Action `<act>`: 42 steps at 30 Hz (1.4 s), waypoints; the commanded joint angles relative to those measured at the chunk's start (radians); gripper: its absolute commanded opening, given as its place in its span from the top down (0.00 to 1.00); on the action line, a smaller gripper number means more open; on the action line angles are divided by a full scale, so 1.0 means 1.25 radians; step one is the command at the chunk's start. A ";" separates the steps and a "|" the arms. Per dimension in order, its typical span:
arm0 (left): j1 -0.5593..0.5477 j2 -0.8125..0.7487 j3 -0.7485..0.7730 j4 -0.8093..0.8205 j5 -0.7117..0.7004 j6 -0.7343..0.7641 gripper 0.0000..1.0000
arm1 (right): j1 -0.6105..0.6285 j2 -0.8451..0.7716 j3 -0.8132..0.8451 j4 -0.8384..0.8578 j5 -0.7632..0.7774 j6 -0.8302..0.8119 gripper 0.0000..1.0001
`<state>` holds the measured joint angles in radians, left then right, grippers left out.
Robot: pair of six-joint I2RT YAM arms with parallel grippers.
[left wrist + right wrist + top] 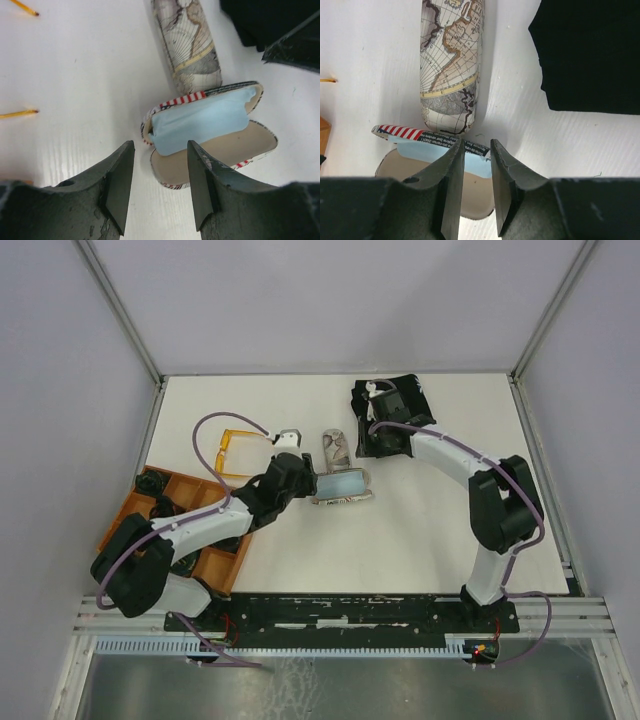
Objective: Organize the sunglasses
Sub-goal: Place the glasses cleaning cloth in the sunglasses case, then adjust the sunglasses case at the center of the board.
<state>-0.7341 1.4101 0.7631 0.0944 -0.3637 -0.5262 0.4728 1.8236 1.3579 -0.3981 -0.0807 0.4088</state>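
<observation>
Amber sunglasses [238,448] lie on the counter [430,530], left of both cases, untouched. Left hand [160,147] is released with nothing between its fingers, facing the open flag-print case [250,142]. A light blue cloth [200,120] lies inside it. The map-print case [451,60] lies shut just beyond. Right hand [476,145] is slightly parted and empty, above the open lid. Judgement: settle the cloth flat first, steady the case, then bring the glasses in by the bridge.

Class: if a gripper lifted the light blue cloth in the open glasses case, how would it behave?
Probably floppy: the light blue cloth drapes, creased, inside the open glasses case. Likely thin and light, so a push may bunch it rather than slide it.
</observation>
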 commanded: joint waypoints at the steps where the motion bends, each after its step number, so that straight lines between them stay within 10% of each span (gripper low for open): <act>1: 0.006 -0.057 -0.044 -0.023 -0.016 -0.015 0.46 | -0.004 0.041 0.075 -0.044 0.018 -0.024 0.65; 42: 0.007 -0.276 -0.135 -0.188 -0.088 -0.062 0.46 | -0.001 0.059 0.056 -0.160 -0.082 -0.062 0.69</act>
<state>-0.7296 1.0935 0.5858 -0.1341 -0.4435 -0.5648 0.4725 1.9865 1.4593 -0.6216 -0.1394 0.3248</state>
